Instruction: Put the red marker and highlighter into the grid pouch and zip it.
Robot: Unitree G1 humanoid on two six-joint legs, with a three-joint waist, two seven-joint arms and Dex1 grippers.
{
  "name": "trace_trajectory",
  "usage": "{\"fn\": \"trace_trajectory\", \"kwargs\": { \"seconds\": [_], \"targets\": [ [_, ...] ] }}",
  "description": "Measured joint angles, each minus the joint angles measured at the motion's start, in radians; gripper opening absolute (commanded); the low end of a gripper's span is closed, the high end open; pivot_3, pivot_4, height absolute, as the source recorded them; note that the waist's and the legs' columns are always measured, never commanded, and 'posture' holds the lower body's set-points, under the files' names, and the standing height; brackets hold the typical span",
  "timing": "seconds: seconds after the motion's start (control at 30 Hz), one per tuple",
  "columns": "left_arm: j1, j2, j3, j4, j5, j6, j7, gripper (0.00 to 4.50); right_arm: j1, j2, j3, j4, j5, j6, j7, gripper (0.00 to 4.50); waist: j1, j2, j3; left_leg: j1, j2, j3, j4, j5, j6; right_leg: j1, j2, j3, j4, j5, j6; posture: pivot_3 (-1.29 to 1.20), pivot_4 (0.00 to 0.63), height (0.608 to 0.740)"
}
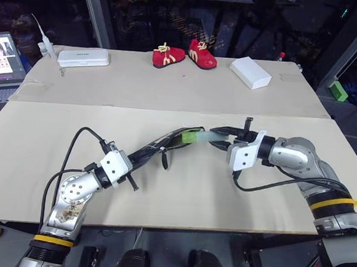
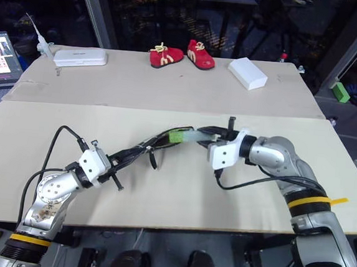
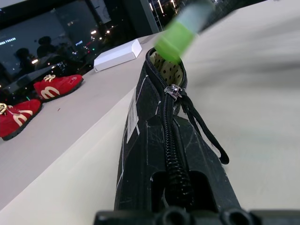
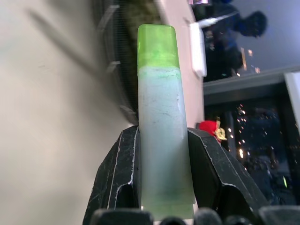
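From the head cameras: over a table (image 1: pixel 161 188) covered in pale board, the right gripper (image 1: pixel 223 140) is clamped on the highlighter (image 1: pixel 204 136), its green cap aimed at the open mouth of the grid pouch (image 1: pixel 165 146). The left gripper (image 1: pixel 140 160) — fingers closed on the pouch's near end — holds the black pouch lifted and roughly level, the mouth pointing toward the right arm. The cap sits right at the mouth; whether it has crossed the rim cannot be told here. A zipper cord (image 1: pixel 163 160) dangles below the pouch. At the table's far side lie a pair of small red shoes (image 1: pixel 184 54), a white box (image 1: pixel 251 72) and a white case (image 1: pixel 83 57).

Left wrist view: the pouch (image 3: pixel 159 154) runs away from the camera, zipper (image 3: pixel 172 154) uppermost, its pull (image 3: pixel 174 91) near the open end (spotted cream lining visible inside). The green cap (image 3: pixel 174 42) hangs just at the upper rim of the opening.

Right wrist view: both black fingers (image 4: pixel 117 183) press the pale body of the highlighter (image 4: pixel 163 136) from either side — the cap points away, toward the blurred dark pouch mouth (image 4: pixel 126 61) just beyond.
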Motion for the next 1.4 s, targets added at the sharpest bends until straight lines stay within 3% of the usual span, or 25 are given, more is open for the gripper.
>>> {"fn": "trace_trajectory", "kwargs": {
  "seconds": [0.57,0.93,1.0,1.17,1.2,1.33,1.4],
  "targets": [
    [-0.003,-0.001,-0.002,0.003,0.0,0.0,-0.007,0.0,-0.104,0.084,0.063,0.075,-0.101,-0.053,-0.04,1.04,0.0,0.0,0.0,0.001,0.0,0.0,0.0,0.0,0.0,0.0,0.0,0.0,0.001,0.0,0.0,0.0,0.15,0.74],
    [-0.022,-0.001,-0.013,0.007,0.002,0.0,-0.01,0.0,-0.225,0.248,0.163,0.245,-0.186,-0.077,-0.072,1.04,-0.004,0.0,0.0,0.002,0.001,0.001,0.0,0.0,-0.001,0.0,0.0,0.0,0.002,0.0,0.0,0.0,0.15,0.74],
    [-0.021,-0.001,-0.012,0.007,0.002,0.0,-0.009,0.0,-0.229,0.272,0.164,0.265,-0.18,-0.078,-0.069,2.13,-0.003,0.0,0.0,0.001,0.001,0.001,0.0,0.0,-0.001,0.0,0.0,0.0,0.002,0.0,0.0,0.0,0.15,0.74],
    [-0.008,-0.001,-0.011,0.003,0.003,0.0,-0.004,0.0,-0.229,0.279,0.149,0.269,-0.074,-0.052,-0.014,3.77,-0.001,0.0,0.0,0.002,0.001,0.001,0.0,0.0,-0.001,0.001,0.0,0.0,0.002,0.0,0.0,0.0,0.15,0.74],
    [-0.004,-0.001,-0.011,0.001,0.003,0.0,-0.002,0.0,-0.229,0.271,0.14,0.27,-0.064,-0.05,-0.014,3.97,-0.001,0.0,0.0,0.002,0.001,0.001,0.0,0.0,-0.001,0.001,0.0,0.0,0.002,0.0,-0.001,0.0,0.15,0.74],
    [0.002,-0.001,-0.011,0.0,0.003,0.0,0.002,0.0,-0.229,0.223,0.1,0.282,0.001,-0.052,0.008,3.97,0.0,0.0,0.0,0.002,0.0,0.001,0.0,0.0,-0.001,0.001,0.0,0.0,0.002,0.0,0.0,0.0,0.15,0.74],
    [0.003,-0.001,-0.012,0.0,0.003,0.001,0.002,0.0,-0.209,0.185,0.043,0.233,0.156,0.049,0.127,3.97,0.001,0.0,0.0,0.002,0.001,0.0,0.0,0.0,0.0,0.002,0.0,0.0,0.001,0.0,-0.001,0.0,0.15,0.74]
  ]
}}
